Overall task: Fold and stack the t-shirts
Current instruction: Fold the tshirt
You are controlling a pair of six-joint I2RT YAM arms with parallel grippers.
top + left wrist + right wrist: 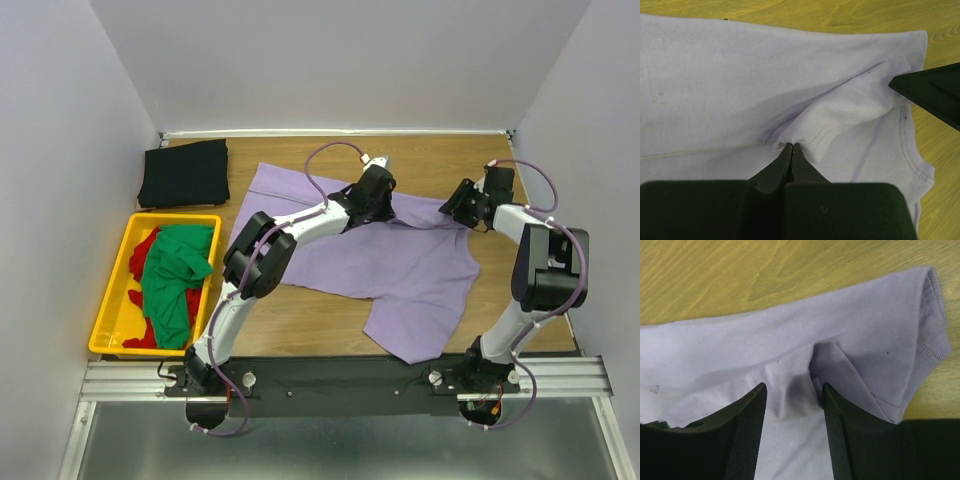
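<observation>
The lavender t-shirt (400, 265) lies spread across the middle of the table, partly folded. My left gripper (378, 205) is at its far edge, shut on a small pinch of the hem (791, 146). My right gripper (458, 208) is over the shirt's far right corner. Its jaws stand open (794, 390), with a loose ridge of lavender cloth (840, 325) between them, untouched by the pads. A black t-shirt (183, 173) lies folded at the back left. A green t-shirt (175, 275) and a red one (145, 250) lie crumpled in the crate.
The yellow plastic crate (110, 300) stands at the left edge of the table. Bare wood (300, 315) shows in front of the lavender shirt and along the back. White walls close in three sides. A dark part of the right gripper (935, 92) shows in the left wrist view.
</observation>
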